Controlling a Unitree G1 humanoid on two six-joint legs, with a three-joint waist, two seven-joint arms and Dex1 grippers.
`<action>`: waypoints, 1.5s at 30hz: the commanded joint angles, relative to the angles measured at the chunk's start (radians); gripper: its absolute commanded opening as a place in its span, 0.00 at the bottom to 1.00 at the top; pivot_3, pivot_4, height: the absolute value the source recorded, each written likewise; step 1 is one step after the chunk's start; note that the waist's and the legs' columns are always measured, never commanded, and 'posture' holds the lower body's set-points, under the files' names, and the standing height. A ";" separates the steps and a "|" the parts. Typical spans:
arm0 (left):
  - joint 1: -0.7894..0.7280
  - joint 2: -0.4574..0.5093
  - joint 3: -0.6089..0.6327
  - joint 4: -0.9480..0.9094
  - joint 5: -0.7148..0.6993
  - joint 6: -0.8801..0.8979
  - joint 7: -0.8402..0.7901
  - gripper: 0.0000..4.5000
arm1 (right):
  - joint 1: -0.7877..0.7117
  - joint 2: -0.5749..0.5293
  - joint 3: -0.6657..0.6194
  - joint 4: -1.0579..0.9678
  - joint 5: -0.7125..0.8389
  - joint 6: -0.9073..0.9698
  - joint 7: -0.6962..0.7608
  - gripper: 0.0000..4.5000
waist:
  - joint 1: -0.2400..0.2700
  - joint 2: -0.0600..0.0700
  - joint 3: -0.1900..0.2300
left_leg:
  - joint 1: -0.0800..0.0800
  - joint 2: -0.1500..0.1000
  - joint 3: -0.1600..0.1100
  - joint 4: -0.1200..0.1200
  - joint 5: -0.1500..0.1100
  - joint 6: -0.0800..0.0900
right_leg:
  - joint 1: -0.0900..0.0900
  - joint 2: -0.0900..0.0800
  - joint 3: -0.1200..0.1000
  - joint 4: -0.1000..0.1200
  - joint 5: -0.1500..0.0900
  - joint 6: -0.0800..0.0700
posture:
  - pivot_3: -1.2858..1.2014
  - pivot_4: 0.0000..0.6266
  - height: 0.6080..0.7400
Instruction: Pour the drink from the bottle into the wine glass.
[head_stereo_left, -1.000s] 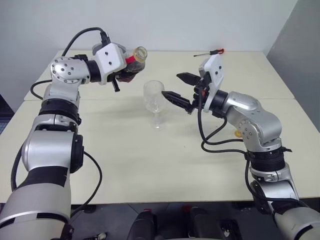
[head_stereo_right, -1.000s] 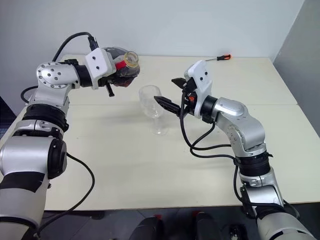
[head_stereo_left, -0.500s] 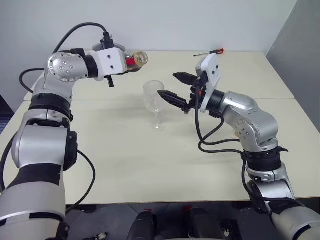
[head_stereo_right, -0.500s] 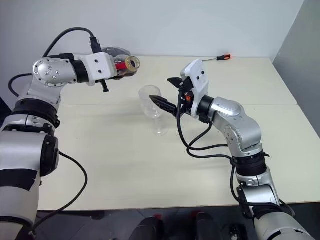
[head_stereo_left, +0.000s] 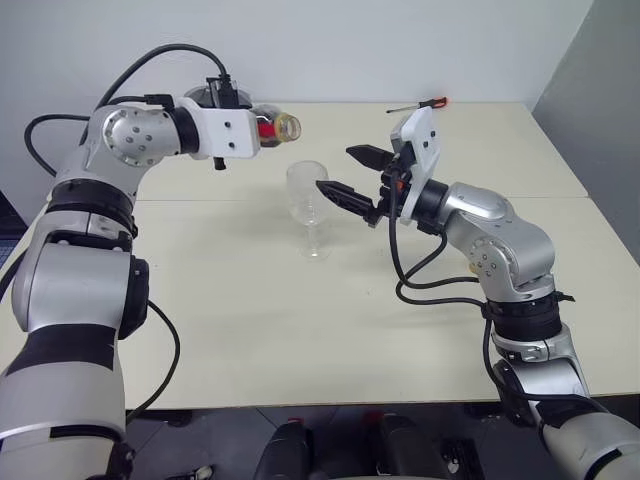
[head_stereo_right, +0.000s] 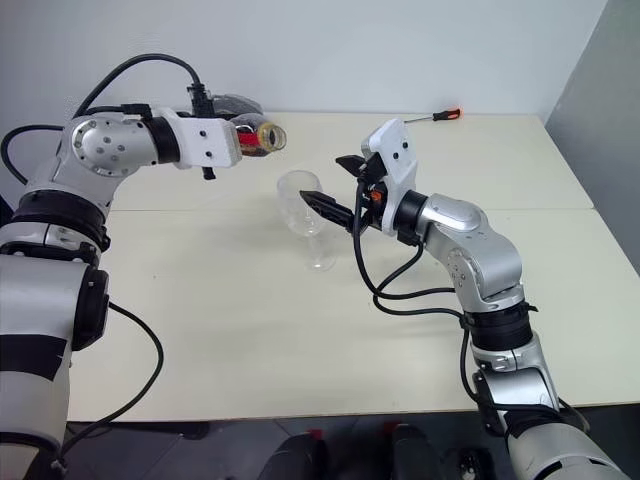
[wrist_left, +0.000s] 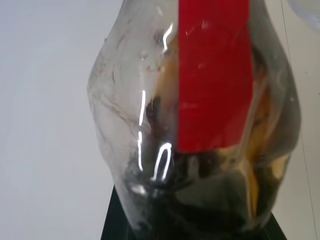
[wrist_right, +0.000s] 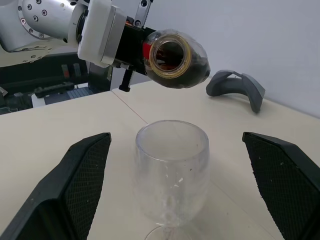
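On the left we see the left pincer (head_stereo_left: 250, 132) raised above the bench (head_stereo_left: 300, 330), clenched on the bottle (head_stereo_left: 272, 127), which lies almost level with its open mouth facing the wine glass (head_stereo_left: 310, 207). The dark drink (wrist_right: 192, 70) sits inside the bottle. The glass stands upright and looks empty. The right pincer (head_stereo_left: 345, 172) hovers with its fingers spread wide on either side of the glass bowl, apart from it. A red-handled screwdriver (head_stereo_left: 420, 105) lies at the bench's far edge, before a pale wall.

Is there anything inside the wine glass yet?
No, the wine glass looks empty. The dark drink is inside the tipped, open bottle above it.
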 joint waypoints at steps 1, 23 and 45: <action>-0.053 0.027 -0.005 -0.006 0.009 -0.029 0.036 0.16 | -0.031 -0.001 -0.009 -0.015 0.000 -0.017 -0.003 1.00 | 0.000 0.000 0.000 | 0.000 0.000 0.000 0.000 0.000 0.000 | 0.000 0.000 0.000 0.000 0.000 0.000 | 0.52 0.24 1.00; -0.107 0.044 -0.104 0.016 0.141 -0.062 0.160 0.16 | -0.039 0.002 -0.010 0.000 -0.008 -0.030 -0.002 1.00 | -0.001 0.000 0.000 | 0.000 0.000 0.001 0.000 0.000 0.000 | 0.000 0.000 0.000 0.000 0.000 0.000 | 0.52 0.24 1.00; -0.140 0.058 -0.167 0.031 0.224 -0.082 0.244 0.16 | -0.040 0.007 -0.015 0.001 0.002 -0.029 0.003 1.00 | -0.001 0.000 0.000 | 0.000 0.000 0.001 0.000 0.000 0.000 | -0.001 0.000 0.000 0.001 0.000 0.000 | 0.52 0.24 1.00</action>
